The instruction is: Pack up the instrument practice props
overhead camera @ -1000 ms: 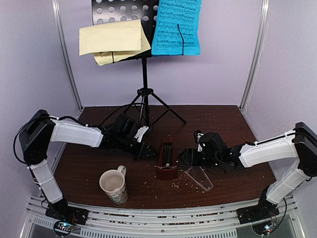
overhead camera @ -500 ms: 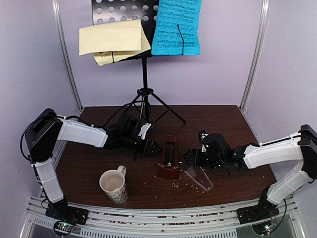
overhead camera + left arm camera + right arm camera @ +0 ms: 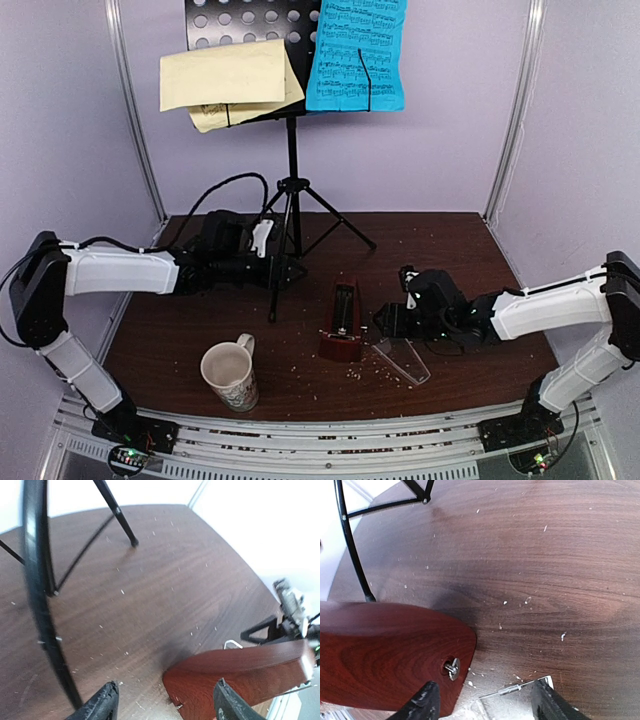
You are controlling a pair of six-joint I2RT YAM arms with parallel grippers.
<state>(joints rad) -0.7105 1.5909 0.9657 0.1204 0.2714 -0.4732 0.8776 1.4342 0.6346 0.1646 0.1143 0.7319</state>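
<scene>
Right gripper (image 3: 482, 702): jaws part open, nothing held, low just right of the metronome (image 3: 340, 325) and above the clear cover (image 3: 405, 360). Left gripper (image 3: 162, 706): open, empty, beside a leg of the music stand (image 3: 292, 150) toward the table's (image 3: 450, 250) far-left side.

Step judged: recapping the metronome; packing barely begun. Next move calls for a light pinch on the cover's thin edge, since it lies flat near the table's near edge.

Metronome: glossy red-brown wood, pyramid, mid-table. Cover: clear, tapered, likely slippery. Stand: black perforated metal, thin legs, at the far edge, with the paper music sheets (image 3: 355, 55) on it.
</scene>
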